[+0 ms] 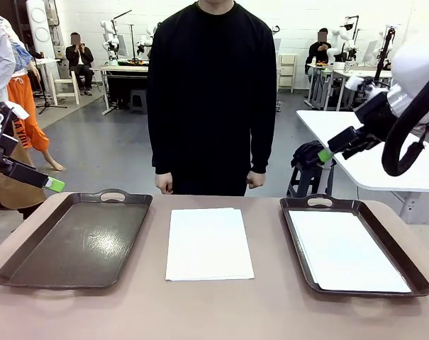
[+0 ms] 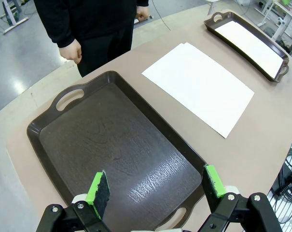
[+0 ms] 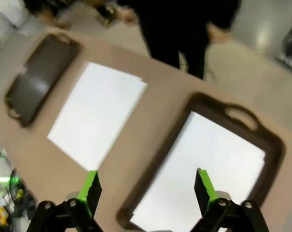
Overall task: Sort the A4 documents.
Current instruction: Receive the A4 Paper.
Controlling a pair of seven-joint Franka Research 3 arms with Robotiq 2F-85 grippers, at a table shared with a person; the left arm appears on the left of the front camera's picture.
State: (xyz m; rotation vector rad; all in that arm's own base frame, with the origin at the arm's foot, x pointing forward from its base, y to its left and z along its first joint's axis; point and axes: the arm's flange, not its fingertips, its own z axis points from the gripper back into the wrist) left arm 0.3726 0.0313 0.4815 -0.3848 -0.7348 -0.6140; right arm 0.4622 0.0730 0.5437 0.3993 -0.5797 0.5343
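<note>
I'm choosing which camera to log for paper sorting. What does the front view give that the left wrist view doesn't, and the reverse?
Front view: the left pincer and right pincer together, both raised at the sides of the table, and the workshop behind the person. Left wrist view: the near handle of the left tray, seen between the left pincer's open green pads. Both: the bare left tray, the loose A4 stack on the table between the trays, and the right tray holding A4 sheets.
</note>
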